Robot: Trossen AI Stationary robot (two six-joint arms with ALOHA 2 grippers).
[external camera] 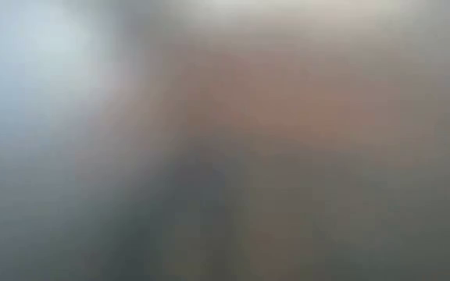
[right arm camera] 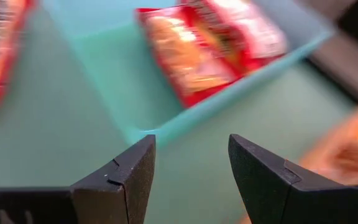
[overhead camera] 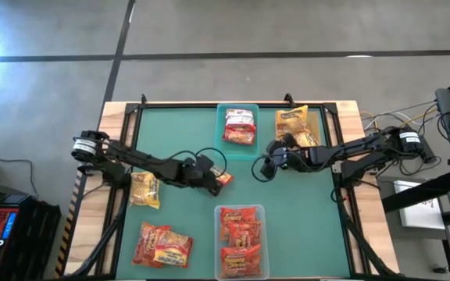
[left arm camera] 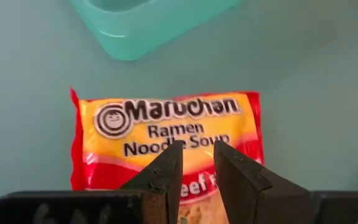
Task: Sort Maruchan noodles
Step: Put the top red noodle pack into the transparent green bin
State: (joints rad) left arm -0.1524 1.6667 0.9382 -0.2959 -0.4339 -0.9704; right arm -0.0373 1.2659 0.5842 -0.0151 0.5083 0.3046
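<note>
The left gripper (left arm camera: 197, 165) is near the middle of the table, and its two fingers hover above a red and yellow beef packet (left arm camera: 166, 134) that lies flat on the green mat (overhead camera: 178, 140). The fingers are close together with nothing between them, so it does not look like a grasp. The right gripper (right arm camera: 191, 171) hangs just beside the teal bin (right arm camera: 185, 118) with its fingers spread and nothing in them. The sorting looks about half done. The teal bin (overhead camera: 226, 150) at the far side holds two red and white packets (overhead camera: 240, 125), and the clear bin (overhead camera: 241, 209) at the near side holds a stack of red packets (overhead camera: 240, 238). Still out on the mat are a yellow packet (overhead camera: 144, 190) by the left arm, a red packet (overhead camera: 162, 245) at the near left corner, and yellow packets (overhead camera: 295, 123) beside the teal bin on the right. The high view shows all the bins and loose packets at once, but only a small bit of the packet under the left gripper. The left wrist view shows its label and the fingers above it. The right wrist view shows the spread fingers. The low view is a blur and shows nothing.
</note>
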